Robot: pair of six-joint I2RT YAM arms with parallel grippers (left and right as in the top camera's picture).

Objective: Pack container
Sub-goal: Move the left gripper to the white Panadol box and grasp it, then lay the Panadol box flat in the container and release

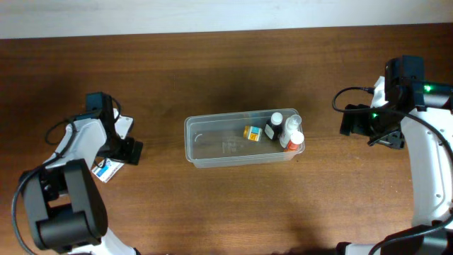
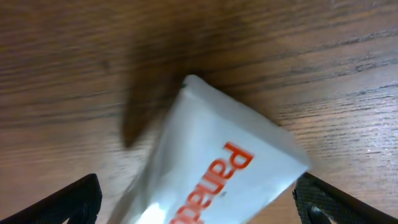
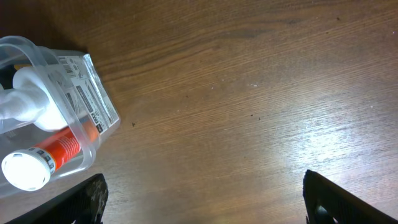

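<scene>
My left pincer (image 2: 196,198) hangs low over the table (image 1: 212,64) at its left side, fingers spread wide, with a white box (image 2: 224,168) bearing red letters lying between them; I cannot tell if they touch it. The container (image 1: 212,146) sits mid-table, holding an orange bottle (image 1: 295,140), a white bottle (image 1: 292,125) and a dark bottle (image 1: 274,129) in its right end. My right pincer (image 3: 202,199) hovers spread over bare wood just beside that end.
</scene>
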